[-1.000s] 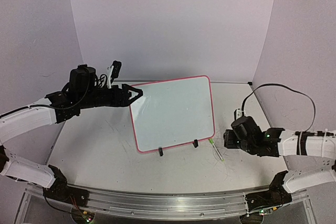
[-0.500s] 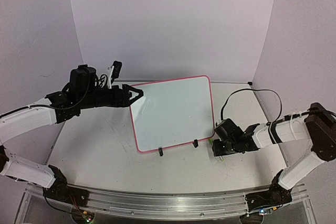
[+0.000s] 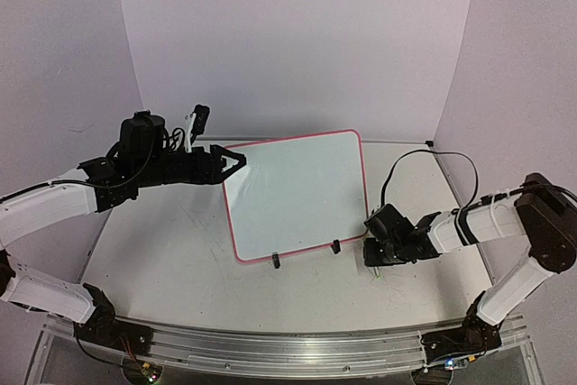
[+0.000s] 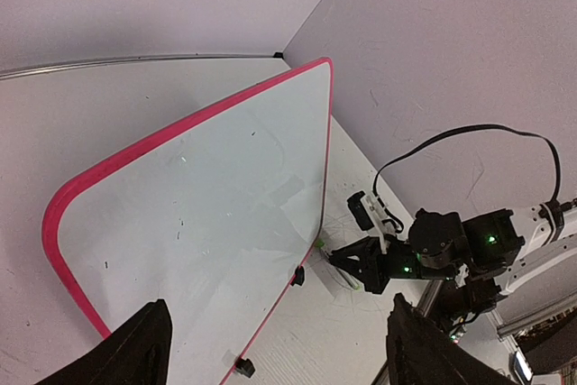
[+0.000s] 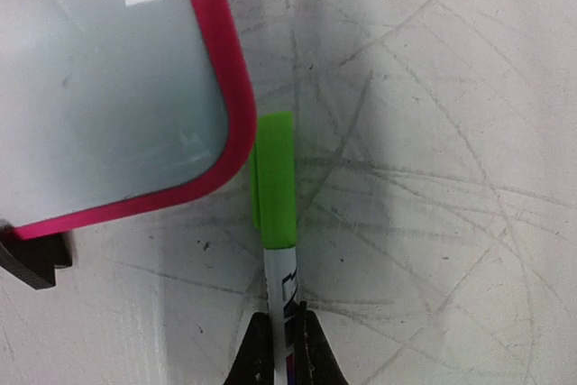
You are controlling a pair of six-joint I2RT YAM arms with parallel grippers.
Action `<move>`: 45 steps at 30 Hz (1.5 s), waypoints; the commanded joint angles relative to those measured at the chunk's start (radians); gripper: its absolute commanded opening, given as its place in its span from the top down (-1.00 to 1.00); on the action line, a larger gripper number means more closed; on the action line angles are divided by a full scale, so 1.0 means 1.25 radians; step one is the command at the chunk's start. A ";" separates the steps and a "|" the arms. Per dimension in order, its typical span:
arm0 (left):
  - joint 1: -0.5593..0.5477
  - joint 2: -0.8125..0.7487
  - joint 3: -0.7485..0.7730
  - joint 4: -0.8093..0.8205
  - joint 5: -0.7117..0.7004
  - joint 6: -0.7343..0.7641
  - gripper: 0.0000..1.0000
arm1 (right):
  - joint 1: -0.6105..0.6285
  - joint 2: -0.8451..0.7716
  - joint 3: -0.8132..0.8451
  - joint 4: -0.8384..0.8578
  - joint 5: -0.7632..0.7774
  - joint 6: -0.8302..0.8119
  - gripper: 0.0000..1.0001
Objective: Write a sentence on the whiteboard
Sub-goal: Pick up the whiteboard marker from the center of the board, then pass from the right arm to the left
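Observation:
The whiteboard [image 3: 297,191], pink-rimmed and glossy, stands tilted on small black feet in mid-table; it also fills the left wrist view [image 4: 207,214]. Its face shows no writing, so the sentence is not yet written. A white marker with a green cap [image 5: 275,187] lies on the table, cap end touching the whiteboard's lower right corner [image 5: 230,146]. My right gripper [image 5: 286,340] is shut on the marker's white barrel, low over the table [image 3: 370,250]. My left gripper [image 3: 236,163] stands open at the whiteboard's upper left corner, holding nothing.
The table top [image 3: 180,241] is white and scuffed with old marker lines. Lilac walls close in the back and both sides. A black foot of the whiteboard [image 5: 36,259] sits just left of the marker. A black cable [image 3: 424,155] loops above the right arm.
My right arm has reached left to the whiteboard's lower right corner and its jaws have shut on the marker. The left arm and the whiteboard have not moved.

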 commanded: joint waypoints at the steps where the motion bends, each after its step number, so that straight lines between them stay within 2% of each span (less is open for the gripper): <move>1: -0.003 0.000 0.022 0.025 0.011 0.018 -0.66 | -0.002 -0.076 -0.019 -0.039 0.085 0.046 1.00; 5: -0.003 0.005 0.026 0.025 0.023 0.019 -0.66 | -0.002 -0.175 -0.033 -0.050 0.139 0.031 1.00; 9: -0.005 0.024 0.036 0.025 0.064 0.015 -0.66 | -0.002 -0.308 -0.034 -0.047 0.139 -0.095 1.00; 12: -0.014 0.056 0.055 0.028 0.117 0.012 -0.64 | -0.002 -0.402 -0.018 -0.025 0.060 -0.219 1.00; 15: -0.055 0.103 0.081 0.031 0.145 0.012 -0.60 | -0.001 -0.442 0.010 0.018 -0.133 -0.311 1.00; 17: -0.092 0.146 0.108 0.032 0.162 0.014 -0.59 | 0.006 -0.444 0.033 0.050 -0.260 -0.347 1.00; 20: -0.151 0.203 0.147 0.033 0.198 0.020 -0.59 | 0.048 -0.422 0.061 0.102 -0.355 -0.367 1.00; 27: -0.203 0.305 0.207 0.033 0.261 -0.001 -0.59 | 0.152 -0.321 0.141 0.129 -0.371 -0.425 1.00; 33: -0.205 0.314 0.209 0.035 0.255 -0.024 -0.58 | 0.176 -0.299 0.144 0.148 -0.374 -0.435 1.00; 36: -0.205 0.322 0.212 0.034 0.261 -0.039 -0.48 | 0.180 -0.299 0.141 0.148 -0.379 -0.442 1.00; 41: -0.205 0.332 0.220 0.035 0.275 -0.047 -0.08 | 0.183 -0.309 0.132 0.149 -0.371 -0.448 1.00; 45: -0.205 0.327 0.220 0.057 0.289 -0.046 0.05 | 0.184 -0.314 0.124 0.148 -0.369 -0.451 1.00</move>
